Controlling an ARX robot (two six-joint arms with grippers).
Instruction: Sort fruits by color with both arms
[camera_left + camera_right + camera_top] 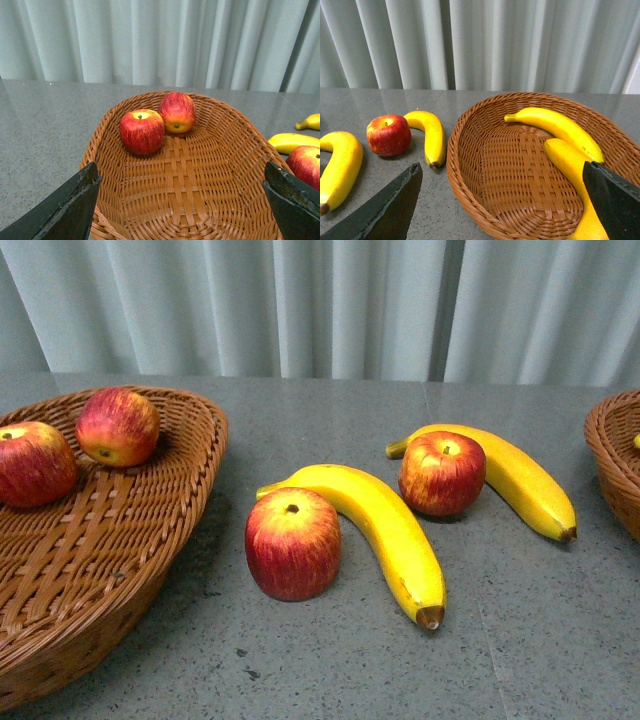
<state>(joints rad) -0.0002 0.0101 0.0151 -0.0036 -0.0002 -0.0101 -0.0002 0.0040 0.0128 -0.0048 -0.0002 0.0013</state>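
In the front view two red apples (293,544) (442,472) and two yellow bananas (380,530) (520,478) lie on the grey table. Two more apples (118,426) (33,462) sit in the left wicker basket (150,530). No arm shows there. In the left wrist view my left gripper (182,200) is open and empty over that basket (200,200), its apples (142,131) (177,111) beyond it. In the right wrist view my right gripper (502,200) is open and empty over the right basket (485,165), which holds two bananas (555,125) (575,175).
The right basket's rim (612,455) shows at the front view's right edge. A pale curtain (330,300) hangs behind the table. In the right wrist view an apple (388,135) and two bananas (431,135) (340,165) lie on the table beside the basket.
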